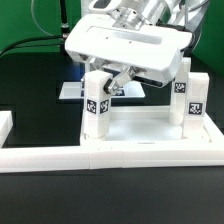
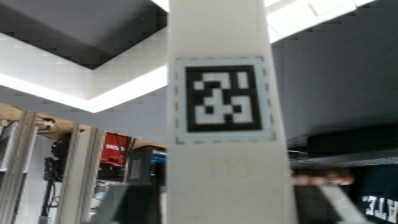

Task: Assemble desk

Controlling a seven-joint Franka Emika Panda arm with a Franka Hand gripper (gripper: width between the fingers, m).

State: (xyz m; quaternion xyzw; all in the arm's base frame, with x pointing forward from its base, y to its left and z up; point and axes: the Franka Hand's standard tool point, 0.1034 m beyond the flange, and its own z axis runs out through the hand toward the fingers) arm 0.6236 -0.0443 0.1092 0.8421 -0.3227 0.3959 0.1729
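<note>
The hand (image 1: 118,82) is above the white plastic rimmed rectangular tabletop (image 1: 125,45) and is clenched on a small white rectangular leg block (image 2: 221,110), which bears a black-and-white square tag. In the wrist view this leg fills the centre of the frame, upright between the fingertips (image 2: 320,185). In the exterior view it is the near leg on that view's left (image 1: 97,105).

Outward from the hand, two further tagged leg blocks (image 1: 183,95) stand on the tabletop to the right of the held leg in the exterior view. The whole assembly sits just behind the long white border rail (image 1: 110,152) on the black worktop (image 1: 40,95).

Risk assessment: the tabletop carries legs whose seating cannot be confirmed. A sideways pull from the hand could tilt the held leg, lift the tabletop corner or topple the assembly. Releasing before the leg is fully seated could let it lean or drop.
</note>
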